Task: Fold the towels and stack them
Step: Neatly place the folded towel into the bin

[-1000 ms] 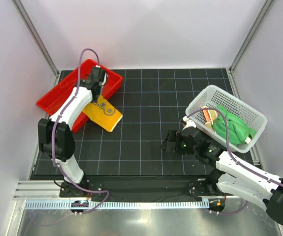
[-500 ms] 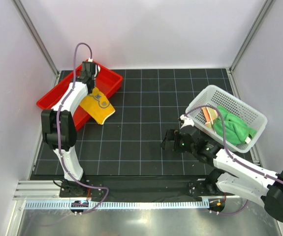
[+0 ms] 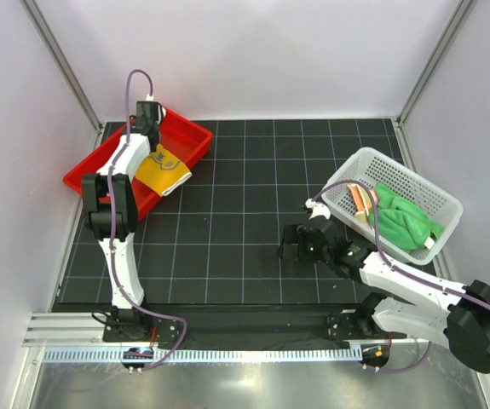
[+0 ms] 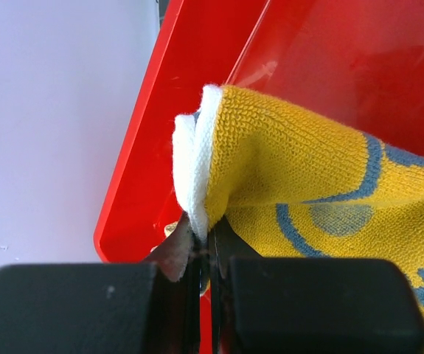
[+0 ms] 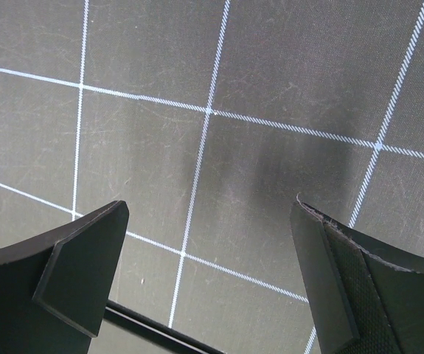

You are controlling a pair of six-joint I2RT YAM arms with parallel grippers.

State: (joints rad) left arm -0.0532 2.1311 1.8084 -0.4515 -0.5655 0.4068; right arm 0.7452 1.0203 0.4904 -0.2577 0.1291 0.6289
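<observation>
The desk is covered by a black mat ruled with a white grid, enclosed by pale walls with metal posts in the corners. A red tray sits at an angle in the far left corner. A white perforated basket stands on the right.

The left end effector is over the tray, pressed together on a white-edged fold of the yellow towel. The wrist view shows this closely, with the black fingers pinching the folded edge of the yellow towel just inside the rim of the tray. The towel's grey-blue markings are partly cut off and cannot be read. From above, its long axis runs diagonally from the pinched end in the tray down towards the mat on the right. Its lower end lies across the tray's near rim.

The right end effector hovers low over bare mat with its fingers spread wide, and the wrist view shows only grid lines between them. A green towel lies bunched in the basket. A striped towel is beside it, mostly hidden.
</observation>
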